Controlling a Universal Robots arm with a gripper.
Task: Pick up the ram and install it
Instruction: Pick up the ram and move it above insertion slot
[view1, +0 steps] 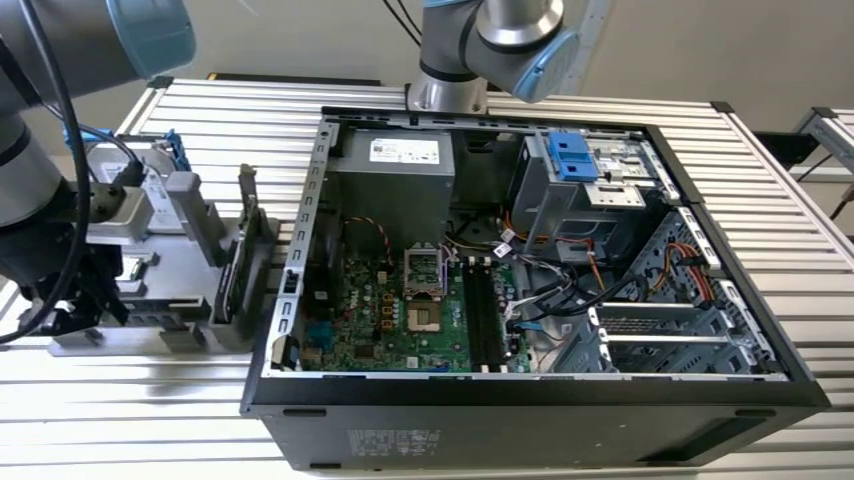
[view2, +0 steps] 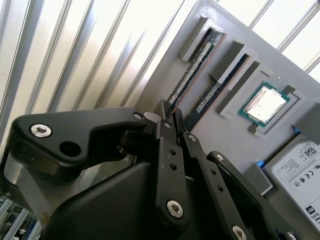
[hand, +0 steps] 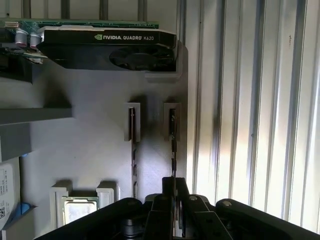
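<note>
Noting, on the slatted counter (view1: 774, 200), an open computer case (view1: 534, 420) beside a grey parts tray (hand: 90, 150); we see the fingers (hand: 182, 190) pinching the ram (hand: 173, 150), which stands on edge in the tray's slot nearest its rim.

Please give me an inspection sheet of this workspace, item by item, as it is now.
Surface: slatted aluminium table carrying an open PC case and a grey parts holder.
Job's things: the ram stands in a holder slot; the motherboard's black slots look empty.
Clutter: second RAM stick, graphics card, CPU and hard drive in the holder.
Grippers: the gripper sits at one end of the ram.
Cables: bundles inside the case.
Surroundings: another arm's base beyond the case.
</note>
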